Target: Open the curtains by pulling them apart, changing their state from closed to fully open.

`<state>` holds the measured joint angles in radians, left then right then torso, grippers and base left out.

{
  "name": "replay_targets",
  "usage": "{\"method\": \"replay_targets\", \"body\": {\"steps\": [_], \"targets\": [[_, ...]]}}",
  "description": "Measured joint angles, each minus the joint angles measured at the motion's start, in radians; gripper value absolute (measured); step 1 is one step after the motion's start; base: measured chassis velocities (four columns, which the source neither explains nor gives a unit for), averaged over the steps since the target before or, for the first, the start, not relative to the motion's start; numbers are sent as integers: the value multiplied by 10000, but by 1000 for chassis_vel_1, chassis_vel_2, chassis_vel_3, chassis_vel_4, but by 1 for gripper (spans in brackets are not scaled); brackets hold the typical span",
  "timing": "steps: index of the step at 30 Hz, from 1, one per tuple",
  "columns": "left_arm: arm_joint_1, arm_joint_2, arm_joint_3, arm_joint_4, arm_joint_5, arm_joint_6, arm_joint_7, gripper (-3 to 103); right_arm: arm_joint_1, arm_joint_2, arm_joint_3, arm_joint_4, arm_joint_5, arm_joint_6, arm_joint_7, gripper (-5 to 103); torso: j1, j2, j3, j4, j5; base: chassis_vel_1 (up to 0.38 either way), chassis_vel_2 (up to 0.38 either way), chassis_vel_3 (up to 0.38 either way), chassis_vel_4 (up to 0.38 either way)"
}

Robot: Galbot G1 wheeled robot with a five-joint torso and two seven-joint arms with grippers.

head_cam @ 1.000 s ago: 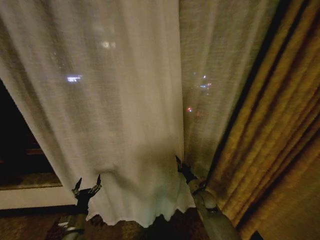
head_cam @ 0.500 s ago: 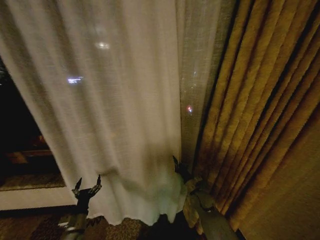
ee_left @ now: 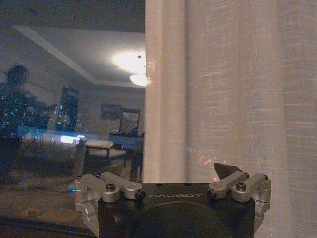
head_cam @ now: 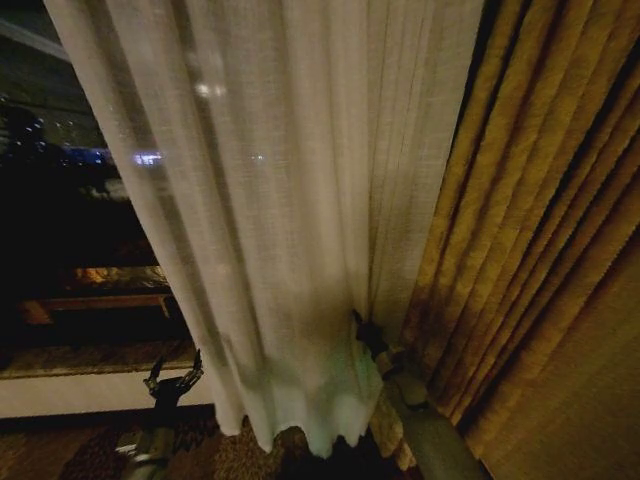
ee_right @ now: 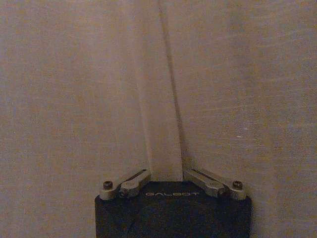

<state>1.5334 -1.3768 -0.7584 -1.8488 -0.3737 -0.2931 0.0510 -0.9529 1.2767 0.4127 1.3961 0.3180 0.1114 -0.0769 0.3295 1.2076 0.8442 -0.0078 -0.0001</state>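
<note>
The curtains (head_cam: 280,220) are seen in the head view as a sheer cream-white mass of vertical pleats, gathered toward the middle and right of the scene and hanging down to a ragged hem just above the patterned floor (head_cam: 70,450). Their left edge slants down from the upper left, and the dark window (head_cam: 70,200) with small city lights is laid bare on the left. Directly to the right of the sheer fabric, the golden-yellow drapes (head_cam: 540,250) are hung in heavy folds.

The right pincer (head_cam: 362,331) is held low at the right edge of the curtains, where the sheer fabric meets the drapes. In the right wrist view the right pincer (ee_right: 166,171) is shown clamped on a narrow fold of the curtains (ee_right: 74,89), with the fingers drawn in together against the cloth on both sides.

The left pincer (head_cam: 175,371) is raised low on the left, before the window sill (head_cam: 60,390) and just left of the curtain hem, with nothing between its fingers. In the left wrist view the left pincer (ee_left: 171,181) is shown spread apart and bare, with the edge of the curtains (ee_left: 223,89) hanging beyond it and room reflections visible in the glass (ee_left: 69,114).
</note>
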Motion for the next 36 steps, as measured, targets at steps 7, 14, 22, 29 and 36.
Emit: {"method": "replay_targets", "body": {"steps": [7, 14, 22, 29, 36], "targets": [[0, 0, 1, 1, 0, 0, -1, 100, 112, -596, 914, -9, -45, -289, 509, 0, 1, -1, 3, -3, 6, 0, 0, 0, 0], [0, 0, 1, 0, 0, -1, -1, 100, 46, -828, 1373, 143, -581, -1053, 1779, 0, 0, -1, 2, -2, 1, 0, 0, 0, 0], [0, 0, 3, 0, 0, 0, -1, 100, -352, -788, 1337, 743, -215, -1050, 2006, -3, 0, -2, 3, -4, 5, 0, 0, 0, 0], [0, 0, 2, 0, 0, -1, -3, 100, -1363, -834, 866, 2391, 996, -1389, 1159, 24, -1, -2, 1, -2, 0, 0, 0, 0, 0], [-1, 0, 2, 0, 0, 0, -4, 100, -2555, -963, 824, 3964, 1883, -1869, 800, 46, 0, -1, 1, -4, 1, 0, 0, 0, 0]]}}
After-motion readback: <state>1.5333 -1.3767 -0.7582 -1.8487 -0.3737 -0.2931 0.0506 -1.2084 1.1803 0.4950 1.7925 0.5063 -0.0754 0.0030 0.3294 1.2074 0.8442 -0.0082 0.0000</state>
